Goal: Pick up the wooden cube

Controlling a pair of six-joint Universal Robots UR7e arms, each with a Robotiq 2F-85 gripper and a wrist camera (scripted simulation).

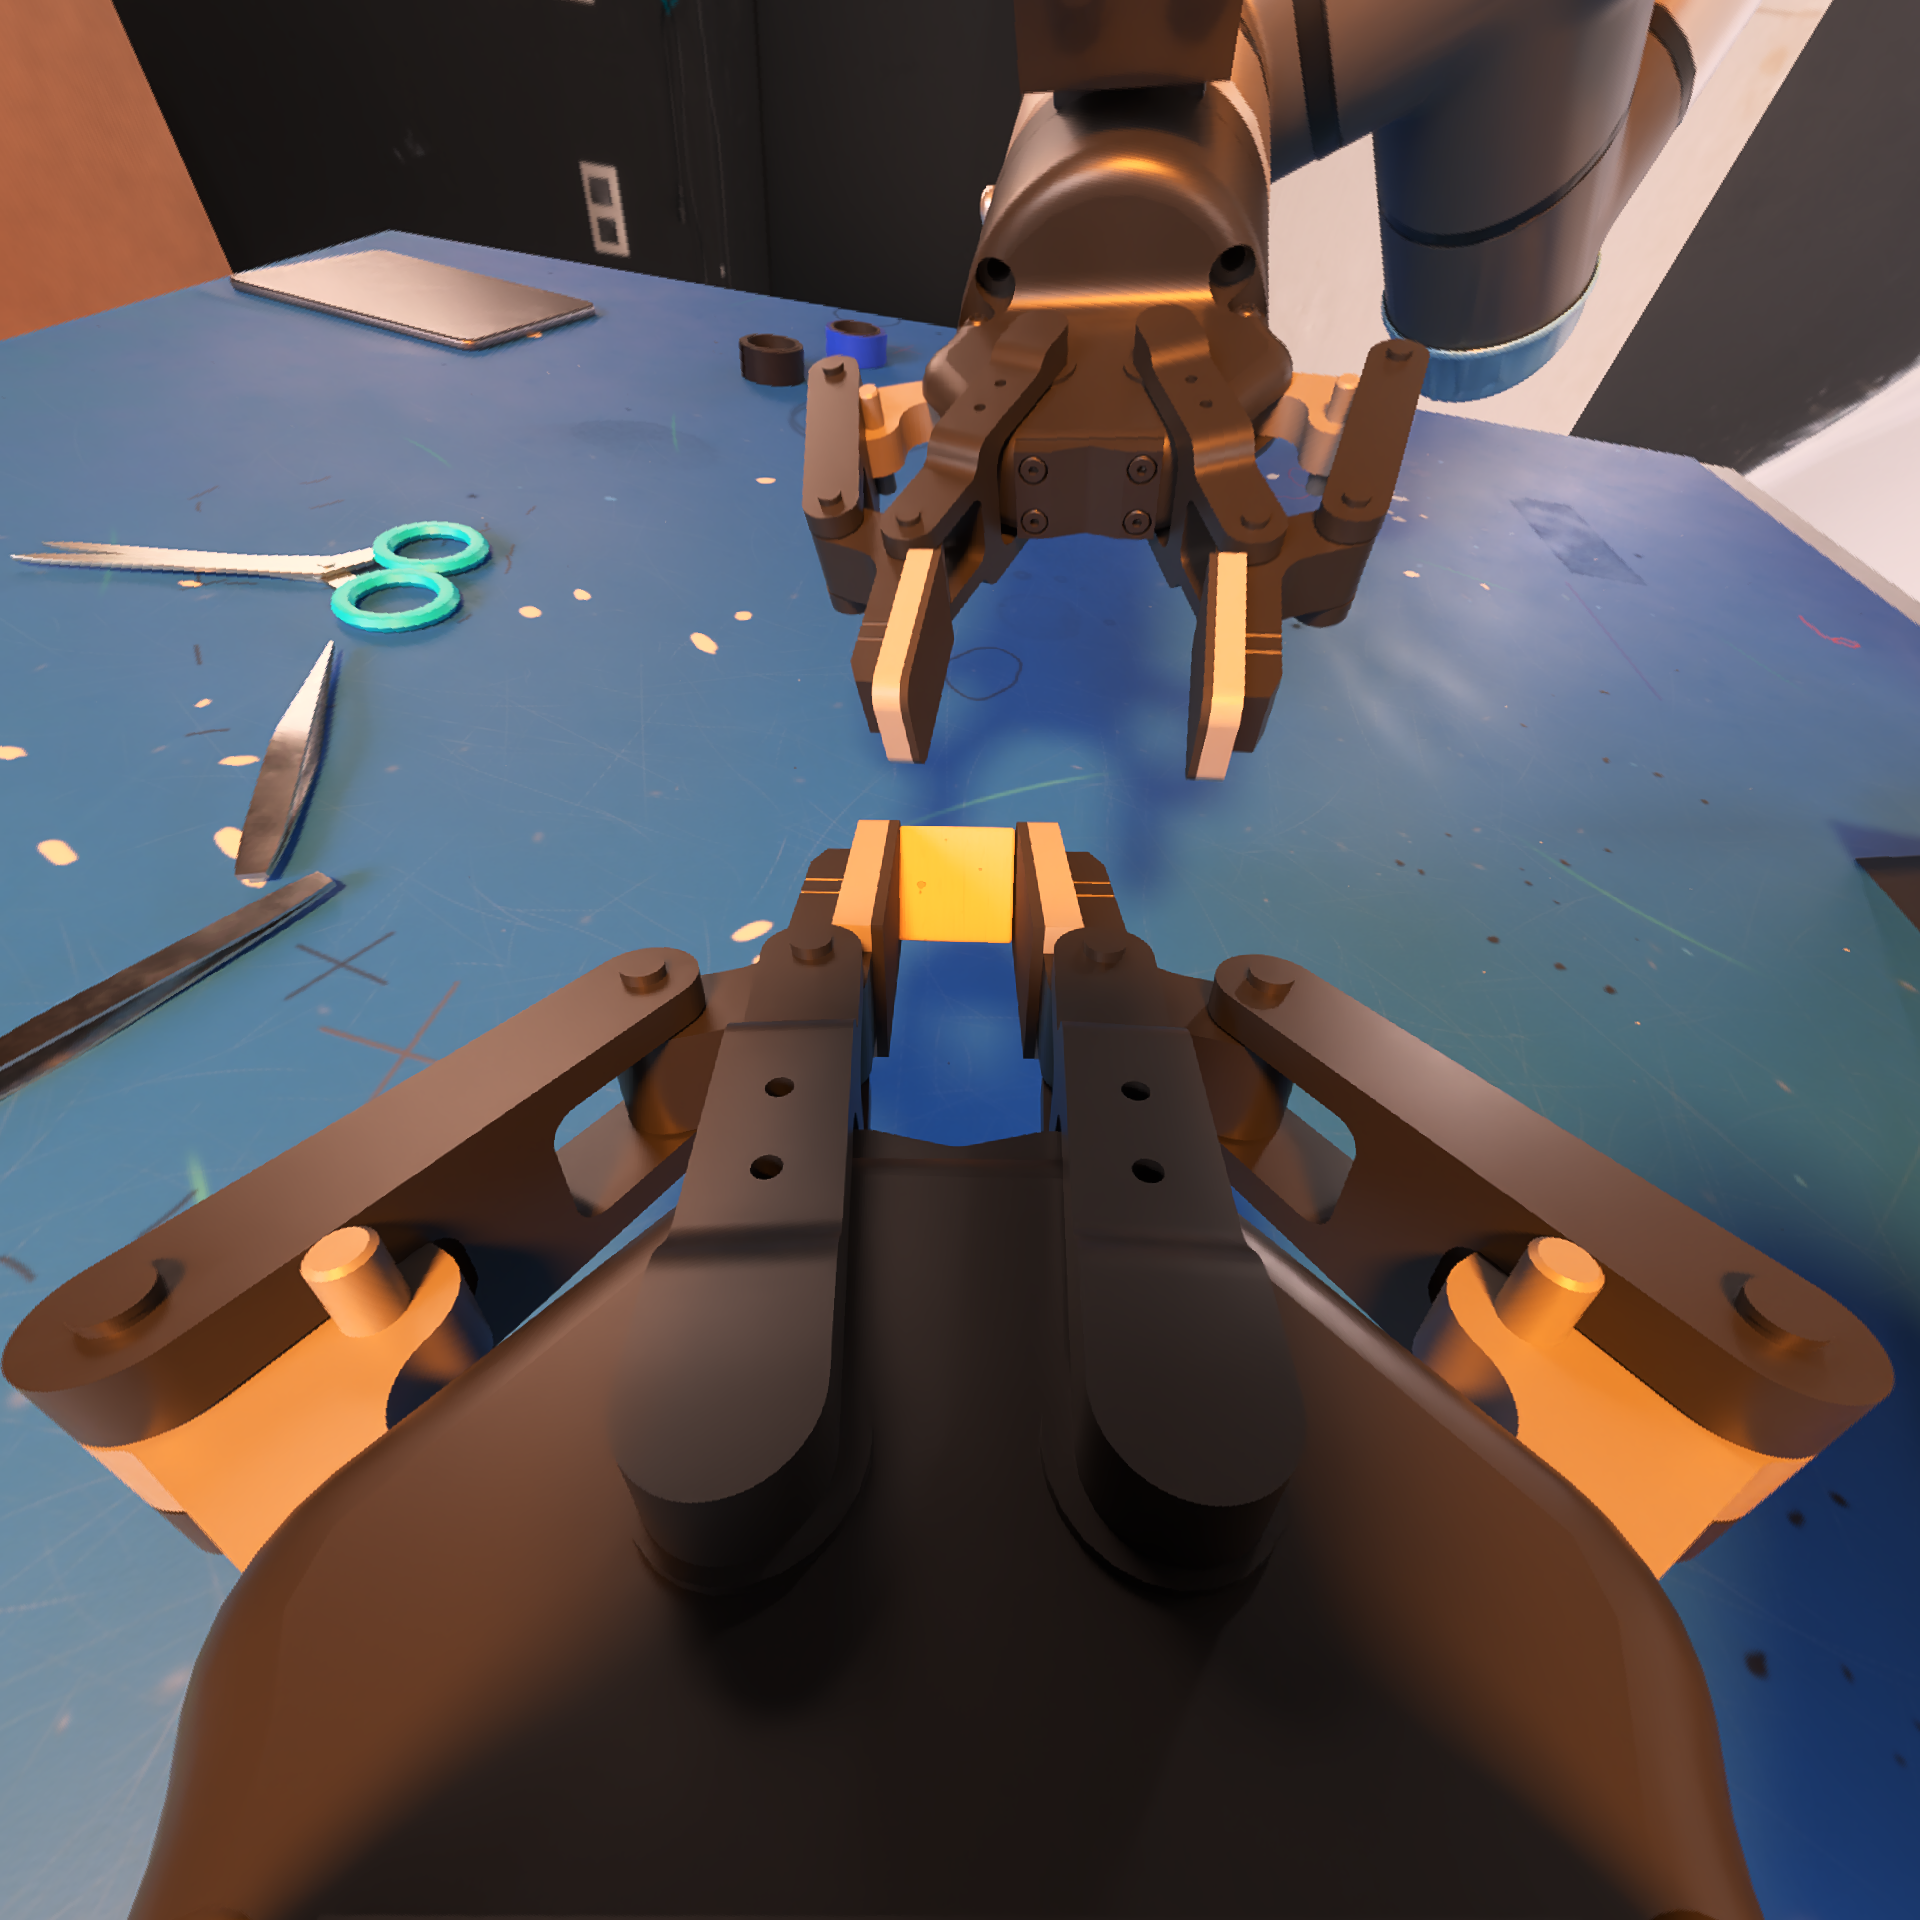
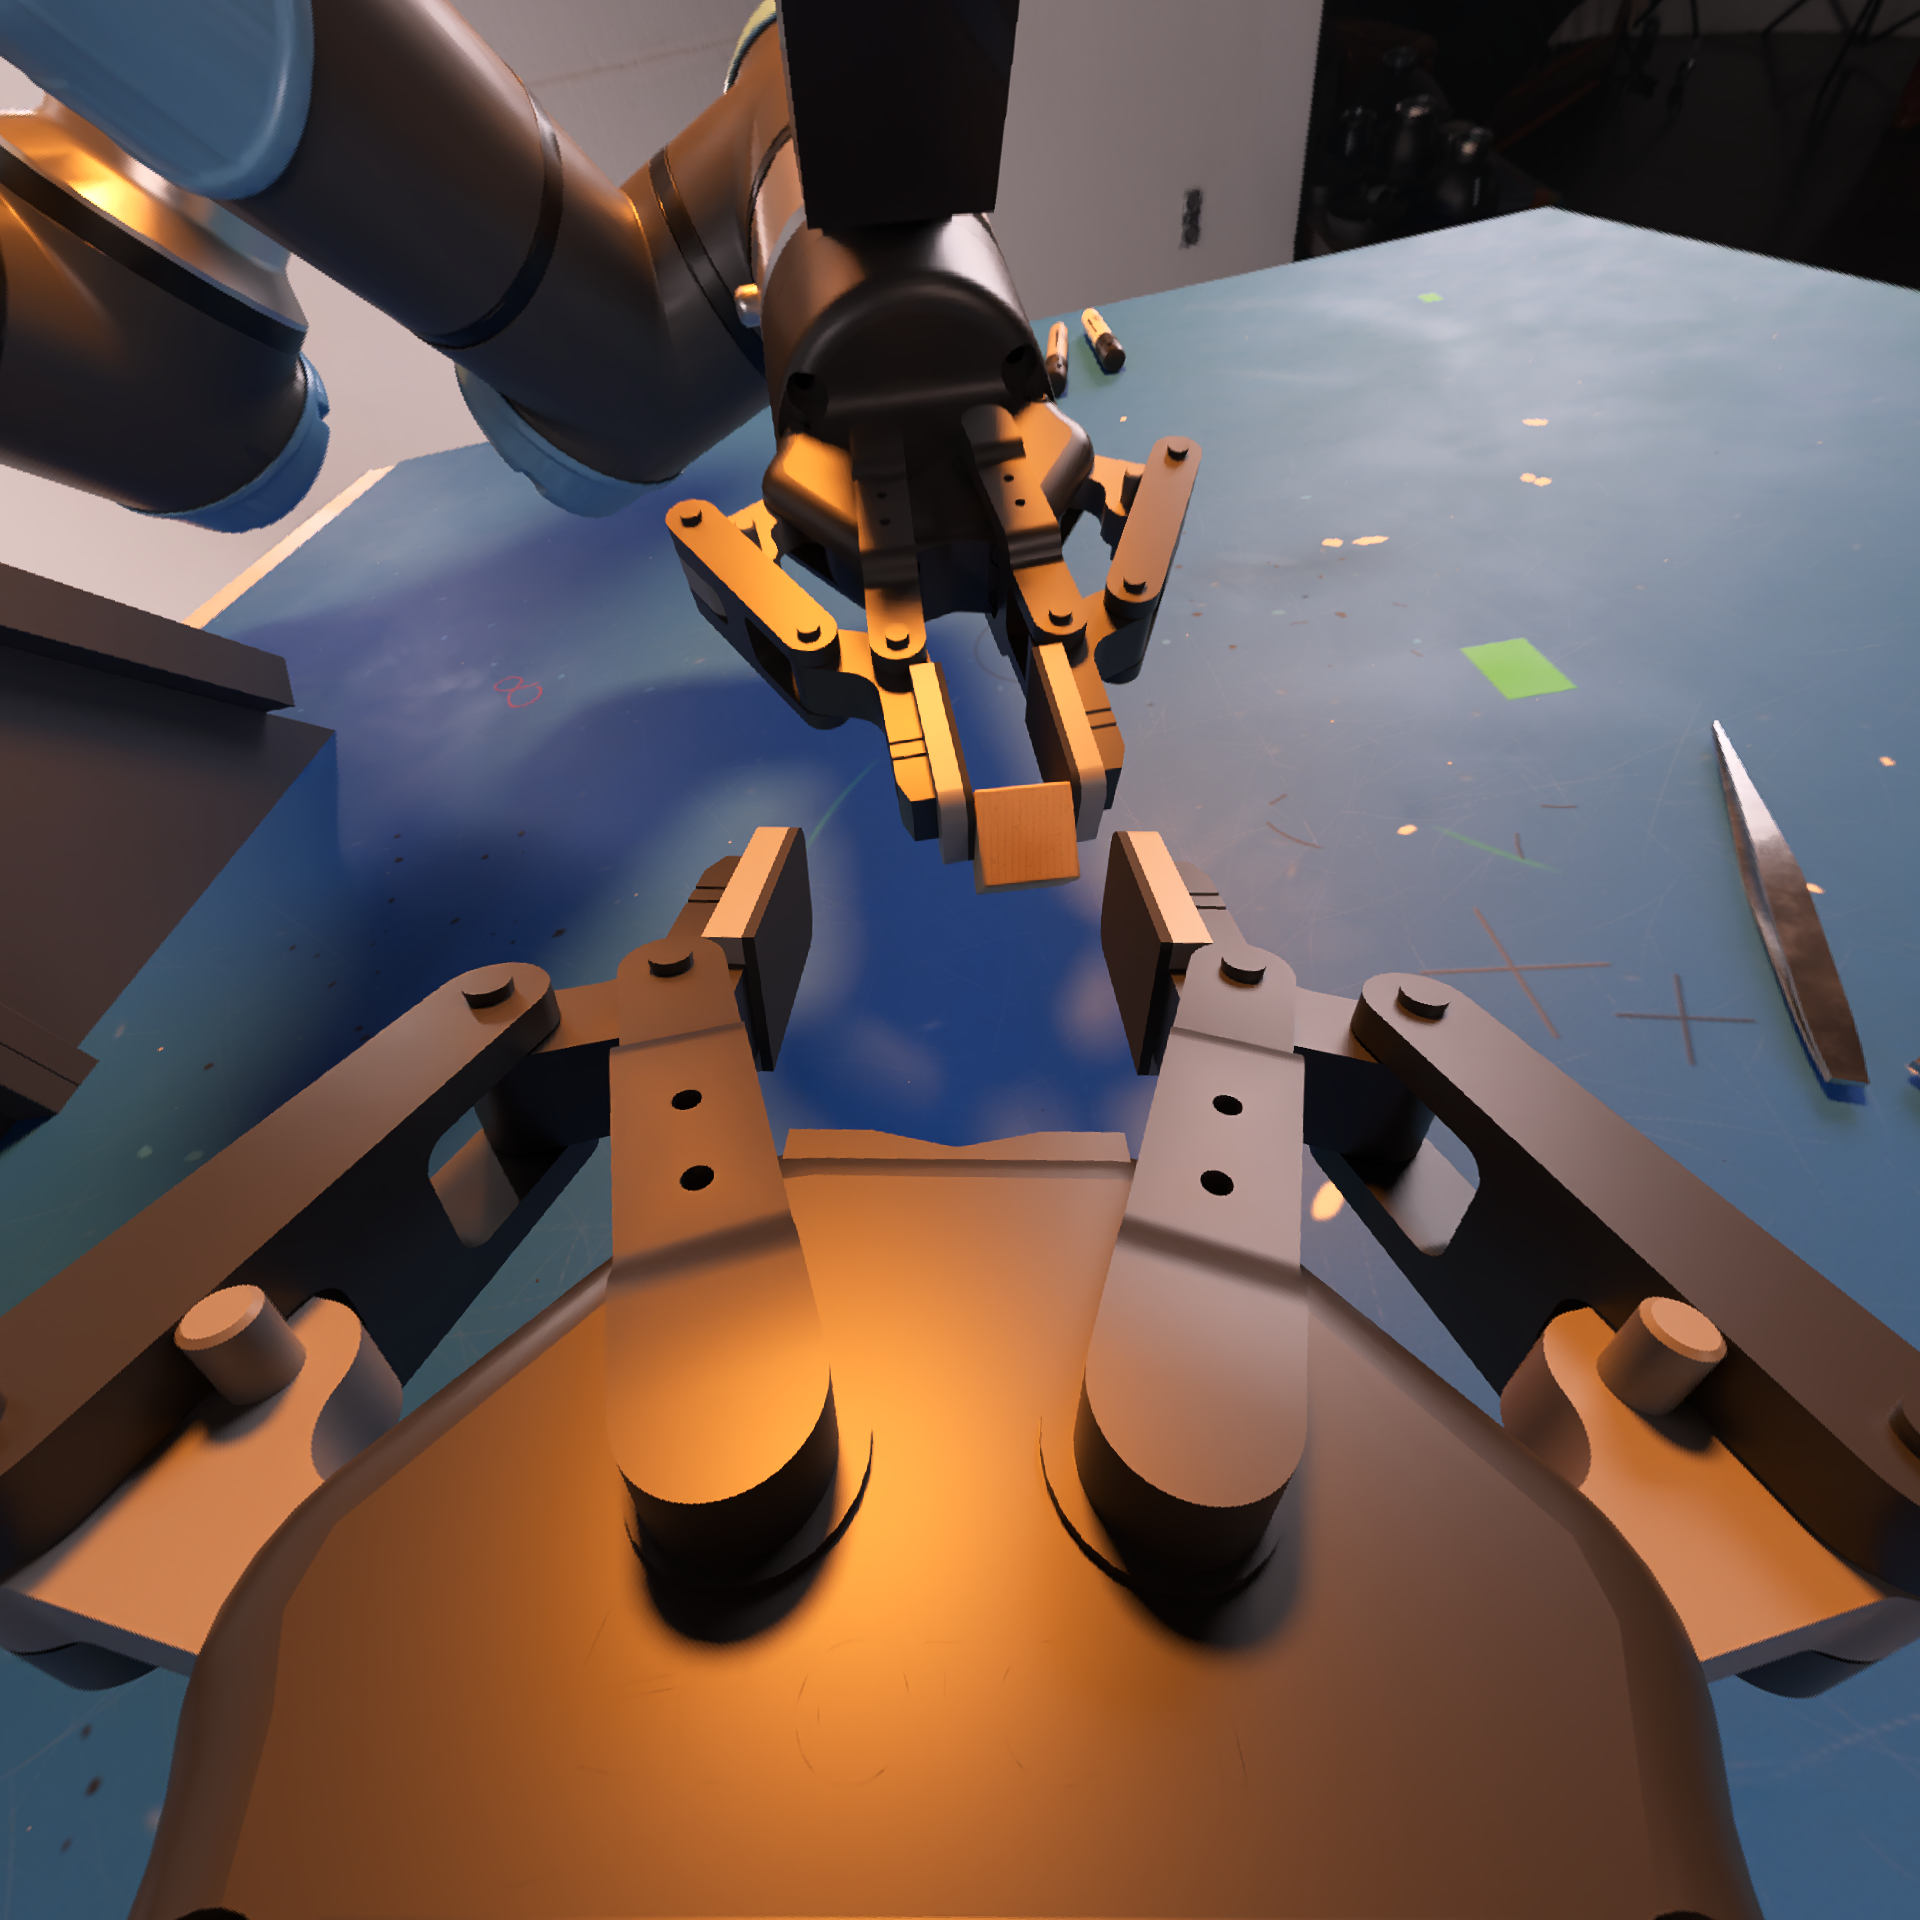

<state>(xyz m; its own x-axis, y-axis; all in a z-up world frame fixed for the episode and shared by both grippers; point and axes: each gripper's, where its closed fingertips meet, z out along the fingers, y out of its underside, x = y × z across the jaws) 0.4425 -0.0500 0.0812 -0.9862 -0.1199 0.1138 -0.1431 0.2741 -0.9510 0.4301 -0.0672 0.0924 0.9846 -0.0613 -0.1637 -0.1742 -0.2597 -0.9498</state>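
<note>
Grasp stage: the left gripper clamps the small pale wooden cube between both pads, seemingly just clear of the scuffed blue tabletop. The right gripper, fingers spread and empty, faces it closely. The next move probably calls for a handover, bringing those fingers to the cube.

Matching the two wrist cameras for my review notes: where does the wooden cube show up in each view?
Left wrist view: the wooden cube sits just above centre, clamped between the left hand's fingertips.
Right wrist view: the cube is near centre, held by the far hand, above the open right hand.
Shared landmark: the silver blade lying on the blue table.
</note>
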